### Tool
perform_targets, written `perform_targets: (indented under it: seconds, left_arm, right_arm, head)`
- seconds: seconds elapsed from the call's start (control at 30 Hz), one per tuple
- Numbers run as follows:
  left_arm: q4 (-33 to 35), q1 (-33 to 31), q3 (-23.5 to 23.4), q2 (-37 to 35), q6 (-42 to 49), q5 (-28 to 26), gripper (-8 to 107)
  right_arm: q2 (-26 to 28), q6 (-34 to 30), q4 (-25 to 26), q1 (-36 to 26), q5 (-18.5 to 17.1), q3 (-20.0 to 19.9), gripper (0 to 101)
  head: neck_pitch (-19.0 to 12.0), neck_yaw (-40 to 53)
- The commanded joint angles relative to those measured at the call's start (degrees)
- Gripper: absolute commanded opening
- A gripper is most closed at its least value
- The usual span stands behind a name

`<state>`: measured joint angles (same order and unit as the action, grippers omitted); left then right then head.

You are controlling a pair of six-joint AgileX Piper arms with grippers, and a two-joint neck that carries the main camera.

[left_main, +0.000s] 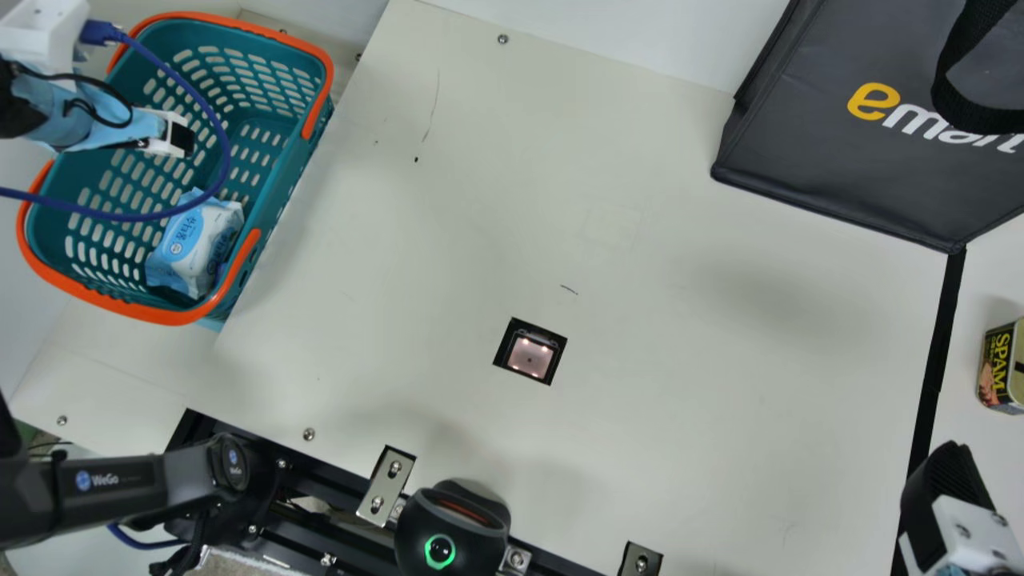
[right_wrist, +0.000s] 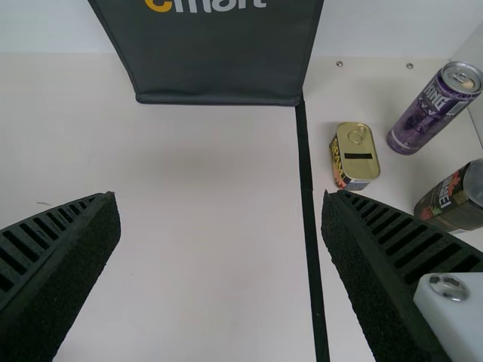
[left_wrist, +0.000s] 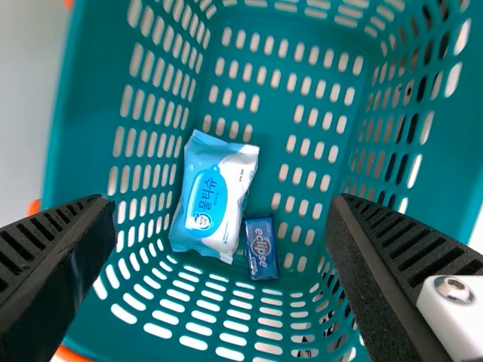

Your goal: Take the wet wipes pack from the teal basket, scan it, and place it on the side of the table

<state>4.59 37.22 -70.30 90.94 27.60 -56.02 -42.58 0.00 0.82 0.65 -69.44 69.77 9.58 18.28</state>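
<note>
My left gripper (left_main: pixel 180 138) hangs over the teal basket (left_main: pixel 276 152) at the main view's upper left. The blue-and-white wet wipes pack (left_main: pixel 188 240) lies on the basket floor, near the basket's lower right there. In the left wrist view the wipes pack (left_wrist: pixel 211 197) lies beyond the wide-open fingers of my left gripper (left_wrist: pixel 219 219), touched by neither. My right gripper (left_main: pixel 948 480) is at the main view's lower right; in the right wrist view my right gripper (right_wrist: pixel 219 219) stands open above the table with nothing between its fingers.
A small blue pack (left_wrist: pixel 261 247) lies beside the wipes. The square scanner window (left_main: pixel 530 357) is set in the table (left_main: pixel 640 448). A black bag (left_main: pixel 832 144) stands at the back. Right of the black strip are a square tin (right_wrist: pixel 355 154) and cans (right_wrist: pixel 434 109).
</note>
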Motion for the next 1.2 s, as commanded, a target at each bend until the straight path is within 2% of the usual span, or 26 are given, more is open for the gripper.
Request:
perform_targets:
  seconds: [0.0, 0.63, 1.17]
  left_arm:
    - [0.1, 0.0, 0.3, 1.1, 0.7, 0.7, 90]
    - [-0.3, 0.5, 5.3, 9.8, 6.5, 9.1, 90]
    - [2.8, 2.1, 9.5, 14.2, 12.3, 13.8, 90]
  right_arm:
    - [0.0, 0.0, 0.0, 0.0, 0.0, 0.0, 95]
    - [0.0, 0.0, 0.0, 0.0, 0.0, 0.0, 95]
    - [0.0, 0.0, 0.0, 0.0, -0.1, 0.0, 95]
  head:
    - [-1.7, 0.1]
    - [-1.7, 0.1]
    - [-1.7, 0.1]
